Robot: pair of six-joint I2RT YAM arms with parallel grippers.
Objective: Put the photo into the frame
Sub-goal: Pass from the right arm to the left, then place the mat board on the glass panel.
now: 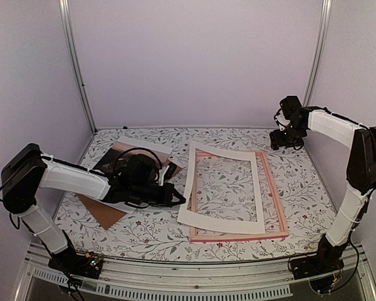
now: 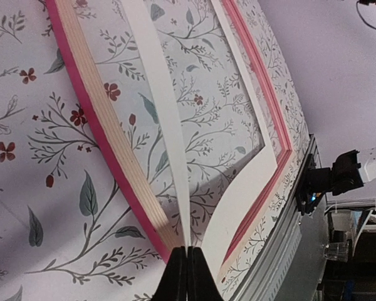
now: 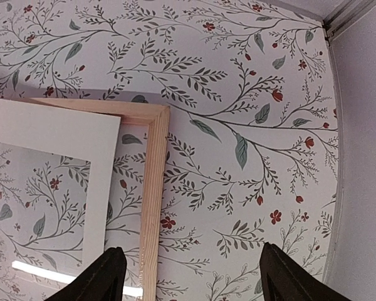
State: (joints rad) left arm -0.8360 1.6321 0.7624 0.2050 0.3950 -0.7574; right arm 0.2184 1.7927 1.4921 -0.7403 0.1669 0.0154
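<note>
Photo (image 1: 105,164) lies flat at the left of the table (image 1: 301,188) in the top view, a dark print partly covered by the left arm. A brown backing board (image 1: 103,214) pokes out on its near side. It sits behind the left gripper (image 1: 178,199), which reaches past it towards the centre, and it is well apart from the right gripper (image 1: 282,141). The frame (image 1: 277,200), pink-railed, lies flat right of centre. A white mat board (image 1: 220,222) rests askew on the frame and overhangs its left rail.

From the left wrist, the left gripper (image 2: 187,273) has its fingers pressed together. The thin edge of the white mat board (image 2: 156,94) runs straight into the fingertips, so it appears to be pinched there, lifted a little off the frame (image 2: 94,119). The photo is out of this view.

From the right wrist, the right gripper (image 3: 194,276) hangs above the table with its fingers spread wide and nothing between them. Below it lies a corner of the frame (image 3: 153,163), with the white mat board (image 3: 50,132) just inside it.
</note>
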